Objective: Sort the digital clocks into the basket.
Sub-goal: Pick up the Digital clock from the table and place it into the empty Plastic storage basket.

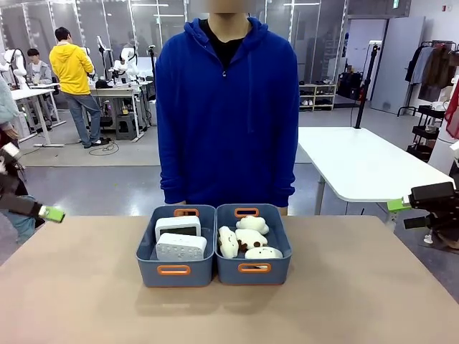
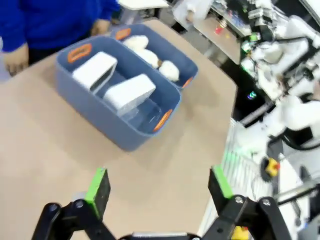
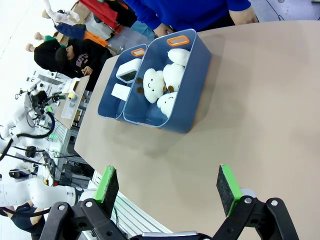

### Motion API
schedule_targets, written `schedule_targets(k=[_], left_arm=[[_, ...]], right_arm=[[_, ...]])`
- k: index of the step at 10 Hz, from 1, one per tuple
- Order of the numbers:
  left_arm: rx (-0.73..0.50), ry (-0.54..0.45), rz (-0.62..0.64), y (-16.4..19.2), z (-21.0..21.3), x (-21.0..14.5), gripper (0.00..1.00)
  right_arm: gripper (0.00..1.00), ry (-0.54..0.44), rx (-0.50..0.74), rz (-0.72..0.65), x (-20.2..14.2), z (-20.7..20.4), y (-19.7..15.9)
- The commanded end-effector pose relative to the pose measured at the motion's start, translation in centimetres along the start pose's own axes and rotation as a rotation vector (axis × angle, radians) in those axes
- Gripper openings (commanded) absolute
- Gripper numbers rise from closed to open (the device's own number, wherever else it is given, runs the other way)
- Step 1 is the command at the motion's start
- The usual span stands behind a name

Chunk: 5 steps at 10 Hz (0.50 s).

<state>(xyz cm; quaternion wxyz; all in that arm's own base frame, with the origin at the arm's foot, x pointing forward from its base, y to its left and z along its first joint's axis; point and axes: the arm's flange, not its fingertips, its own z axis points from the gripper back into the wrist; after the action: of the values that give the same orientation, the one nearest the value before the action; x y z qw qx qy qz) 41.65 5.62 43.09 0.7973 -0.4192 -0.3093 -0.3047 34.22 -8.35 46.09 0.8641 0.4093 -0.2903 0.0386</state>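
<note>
Two white digital clocks lie inside the left blue-grey basket [image 1: 148, 271] at the table's middle: one [image 1: 178, 226] at the back with its screen up, one [image 1: 181, 247] in front with its dotted face showing. The left wrist view shows the basket [image 2: 90, 115] with both clocks [image 2: 95, 70] [image 2: 129, 92] in it, ahead of my left gripper [image 2: 159, 187], which is open and holds nothing. My left gripper [image 1: 44, 212] hangs off the table's left edge. At the right edge my right gripper [image 1: 405, 213] [image 3: 167, 187] is open, far from the basket [image 3: 107, 107] and its clocks [image 3: 129, 70] [image 3: 121, 91].
A second identical bin [image 1: 281, 271] [image 3: 197, 100] touches the basket's right side and holds cream plush sheep [image 1: 249, 240] [image 2: 150, 52]. A person in a blue hoodie [image 1: 226, 107] stands right behind both bins, hands [image 2: 15, 57] near the far edge. Bare tabletop [image 1: 229, 315] lies in front.
</note>
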Motion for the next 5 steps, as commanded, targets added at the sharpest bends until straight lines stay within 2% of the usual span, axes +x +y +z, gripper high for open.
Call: schedule_targets(k=[1,5], left_arm=[[-0.035,0.052,-0.062,0.66,-0.48,3.12,1.00],[-0.035,0.052,-0.062,0.66,-0.48,3.12,1.00]], right_arm=[[1.00,0.003,0.002,0.005,-0.09,0.02,-0.08],[1.00,0.003,0.002,0.005,-0.09,0.02,-0.08]])
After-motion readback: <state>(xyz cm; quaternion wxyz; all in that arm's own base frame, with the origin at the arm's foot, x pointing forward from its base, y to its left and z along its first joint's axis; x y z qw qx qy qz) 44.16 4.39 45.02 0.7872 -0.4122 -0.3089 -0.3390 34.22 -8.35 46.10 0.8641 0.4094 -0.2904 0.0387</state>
